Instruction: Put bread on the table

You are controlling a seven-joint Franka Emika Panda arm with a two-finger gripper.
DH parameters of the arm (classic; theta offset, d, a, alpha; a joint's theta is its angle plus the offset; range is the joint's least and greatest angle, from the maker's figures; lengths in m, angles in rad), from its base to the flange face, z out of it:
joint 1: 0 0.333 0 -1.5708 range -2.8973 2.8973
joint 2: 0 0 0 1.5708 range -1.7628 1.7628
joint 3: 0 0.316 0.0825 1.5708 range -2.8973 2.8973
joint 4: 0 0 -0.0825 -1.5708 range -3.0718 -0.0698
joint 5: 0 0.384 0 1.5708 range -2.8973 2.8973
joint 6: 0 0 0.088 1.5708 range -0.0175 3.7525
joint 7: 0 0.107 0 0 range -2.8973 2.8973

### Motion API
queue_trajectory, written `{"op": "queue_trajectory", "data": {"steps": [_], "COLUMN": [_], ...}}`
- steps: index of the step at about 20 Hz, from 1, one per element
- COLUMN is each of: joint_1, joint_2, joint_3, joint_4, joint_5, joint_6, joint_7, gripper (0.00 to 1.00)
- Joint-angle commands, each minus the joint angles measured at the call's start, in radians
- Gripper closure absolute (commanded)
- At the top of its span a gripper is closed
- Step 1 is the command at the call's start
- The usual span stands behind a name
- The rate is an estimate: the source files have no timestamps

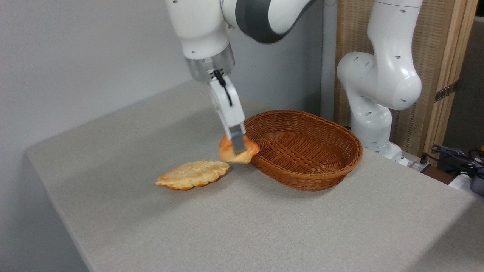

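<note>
The small round bread (228, 152), golden-orange on top and slightly blurred, hangs in the air just left of the wicker basket's rim, above the table (242, 223). My gripper (238, 147) is shut on the bread, its near finger crossing the front of the bun. The arm reaches down from the top of the picture. The far finger is hidden behind the bun.
The brown wicker basket (325, 166) stands right of the bun with nothing showing inside. A flat, elongated braided loaf (193, 174) lies on the table just left and below the bun. The arm's white base (374, 113) rises behind the basket; cables lie at the far right.
</note>
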Motion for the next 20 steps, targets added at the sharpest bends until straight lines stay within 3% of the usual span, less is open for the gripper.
{"op": "queue_trajectory", "data": {"steps": [1,3,4,5,17,20], "joint_1": [-0.002,-0.004,-0.002,-0.002,-0.004,-0.013], "joint_2": [0.071,0.108,0.128,0.143,0.174,0.163], "joint_3": [0.025,0.061,0.064,0.064,0.067,0.055], "joint_4": [0.018,0.015,0.015,0.015,0.034,0.108], "joint_5": [-0.004,-0.005,-0.004,-0.004,0.000,-0.005], "joint_6": [0.122,0.160,0.181,0.198,0.218,0.212], "joint_7": [0.015,0.016,0.016,0.015,0.006,-0.110], "gripper": [0.46,0.28,0.04,0.00,0.00,0.00]}}
